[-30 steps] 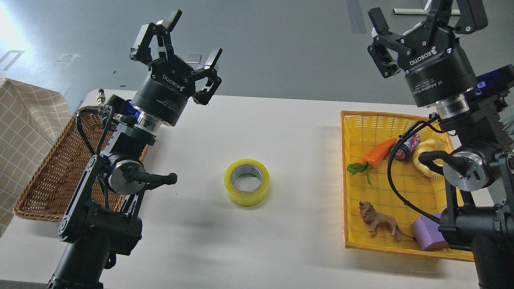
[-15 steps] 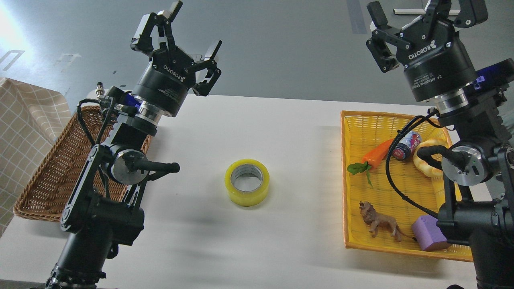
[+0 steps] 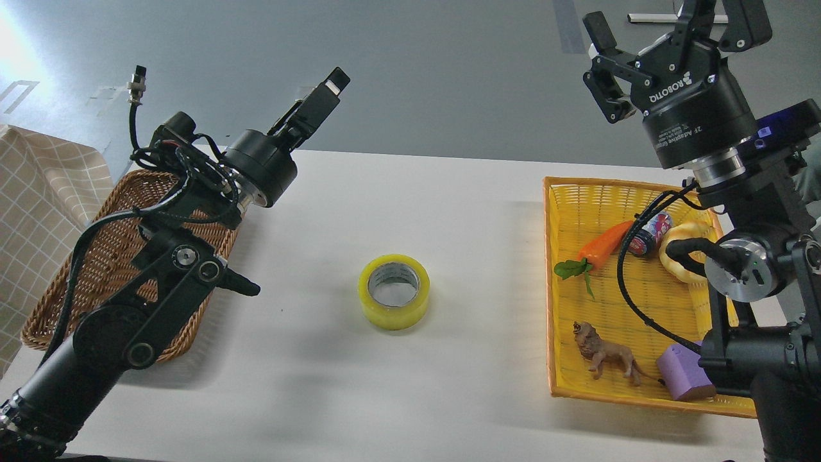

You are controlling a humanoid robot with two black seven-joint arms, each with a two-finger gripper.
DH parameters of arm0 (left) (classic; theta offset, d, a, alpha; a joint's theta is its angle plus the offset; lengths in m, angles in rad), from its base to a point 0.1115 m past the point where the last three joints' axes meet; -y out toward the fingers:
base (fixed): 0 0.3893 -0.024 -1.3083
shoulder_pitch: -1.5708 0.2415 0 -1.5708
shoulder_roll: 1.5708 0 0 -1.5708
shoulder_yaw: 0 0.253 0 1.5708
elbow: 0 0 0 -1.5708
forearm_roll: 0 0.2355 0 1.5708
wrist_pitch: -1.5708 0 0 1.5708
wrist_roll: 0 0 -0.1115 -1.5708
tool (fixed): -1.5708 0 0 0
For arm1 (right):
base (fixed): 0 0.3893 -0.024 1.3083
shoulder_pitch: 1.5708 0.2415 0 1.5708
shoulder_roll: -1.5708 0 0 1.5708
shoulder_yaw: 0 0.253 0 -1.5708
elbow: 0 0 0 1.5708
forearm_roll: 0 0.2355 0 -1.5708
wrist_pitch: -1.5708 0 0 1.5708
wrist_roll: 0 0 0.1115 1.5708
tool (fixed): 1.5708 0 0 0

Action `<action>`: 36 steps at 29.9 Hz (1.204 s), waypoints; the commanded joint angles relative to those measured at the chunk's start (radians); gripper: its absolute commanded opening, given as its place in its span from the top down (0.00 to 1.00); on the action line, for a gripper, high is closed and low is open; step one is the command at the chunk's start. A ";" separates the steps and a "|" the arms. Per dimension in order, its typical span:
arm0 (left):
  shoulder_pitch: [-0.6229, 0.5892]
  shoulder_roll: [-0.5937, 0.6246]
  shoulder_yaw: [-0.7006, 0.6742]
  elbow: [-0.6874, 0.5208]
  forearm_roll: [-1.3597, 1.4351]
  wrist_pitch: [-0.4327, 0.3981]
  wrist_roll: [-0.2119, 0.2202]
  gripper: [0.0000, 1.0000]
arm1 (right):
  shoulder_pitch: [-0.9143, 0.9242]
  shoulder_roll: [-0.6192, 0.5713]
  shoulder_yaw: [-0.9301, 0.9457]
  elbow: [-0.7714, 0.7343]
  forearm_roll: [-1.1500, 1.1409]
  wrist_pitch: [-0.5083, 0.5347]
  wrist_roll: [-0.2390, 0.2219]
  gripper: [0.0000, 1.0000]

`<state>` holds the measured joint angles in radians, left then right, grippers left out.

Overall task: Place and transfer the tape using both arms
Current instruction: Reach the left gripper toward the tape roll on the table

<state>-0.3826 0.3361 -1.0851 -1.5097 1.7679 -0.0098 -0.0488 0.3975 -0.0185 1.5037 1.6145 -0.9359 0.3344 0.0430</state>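
The tape [image 3: 394,292], a yellow translucent roll with a grey-white core, lies flat on the white table [image 3: 449,205] near its middle, touched by nothing. My left gripper [image 3: 324,90] is raised above the table's far left edge, up and left of the tape, turned side-on so its fingers overlap. My right gripper [image 3: 673,25] is high at the top right above the yellow basket, its fingers spread wide and empty.
A brown wicker basket [image 3: 83,282] lies at the left under my left arm. A yellow basket [image 3: 577,192] at the right holds a toy carrot [image 3: 606,244], a can [image 3: 649,234], croissant-shaped bread [image 3: 683,247], a toy lion [image 3: 606,356] and a purple block [image 3: 683,372].
My left arm has rotated and leaned over; its gripper turned from facing the view with fingers spread to side-on. The right gripper shifted slightly. The tape has not moved.
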 commanded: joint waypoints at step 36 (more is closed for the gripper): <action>0.277 0.032 0.200 -0.004 0.414 0.085 0.107 0.02 | 0.110 -0.026 -0.005 -0.080 0.002 -0.006 -0.088 0.00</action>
<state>-0.1030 0.3675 -0.9304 -1.5185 2.1816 0.0756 0.0185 0.5038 -0.0444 1.4995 1.5437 -0.9345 0.3255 -0.0443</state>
